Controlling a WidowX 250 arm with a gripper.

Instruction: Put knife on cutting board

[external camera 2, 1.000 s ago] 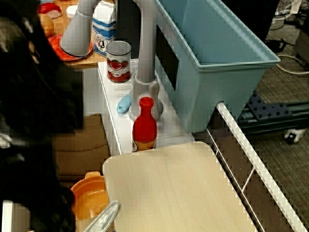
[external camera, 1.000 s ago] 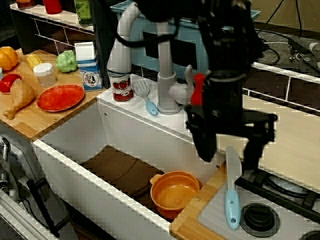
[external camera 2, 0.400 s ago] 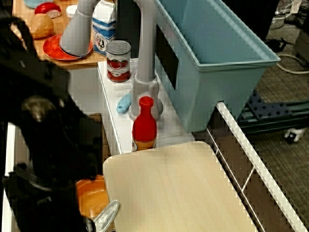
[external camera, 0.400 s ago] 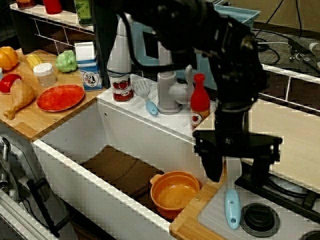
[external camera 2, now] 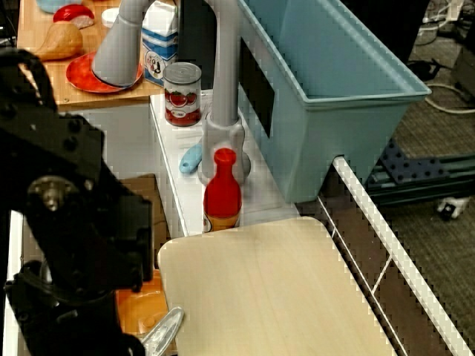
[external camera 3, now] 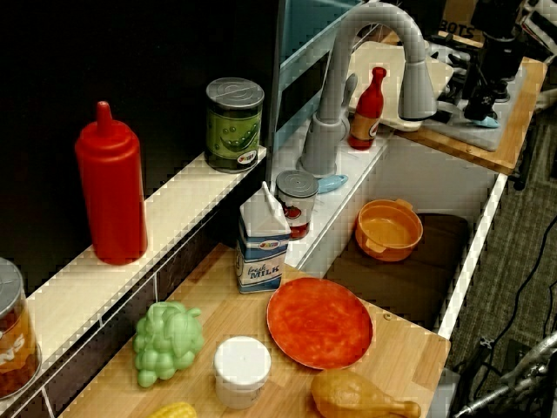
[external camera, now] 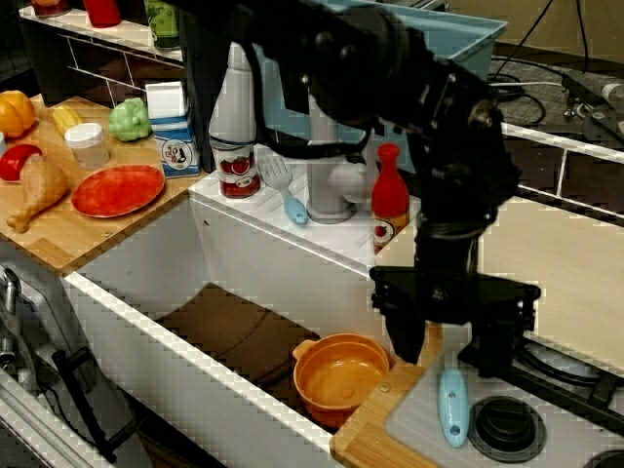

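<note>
In the front view the knife (external camera: pixel 451 409) lies on a grey stove mat, its light blue handle toward me and its pale blade pointing away. My gripper (external camera: pixel 450 343) is open and low over it, one black finger on each side of the blade, with nothing held. The cream cutting board (external camera: pixel 570 263) lies just behind and to the right of the knife. In the view over the board, the cutting board (external camera 2: pixel 260 289) fills the middle, the knife blade (external camera 2: pixel 162 335) pokes out at its near left corner, and my black arm (external camera 2: pixel 74 245) hides the rest.
An orange pot (external camera: pixel 341 375) sits in the sink to the left of the knife. A red sauce bottle (external camera: pixel 389 195) and the faucet (external camera: pixel 327 175) stand behind. A stove burner (external camera: pixel 507 424) is right of the handle. A blue bin (external camera 2: pixel 326 74) rises beyond the board.
My gripper has come down from above the knife and shifted slightly, so its open fingers now flank the blade. The knife has not moved.
</note>
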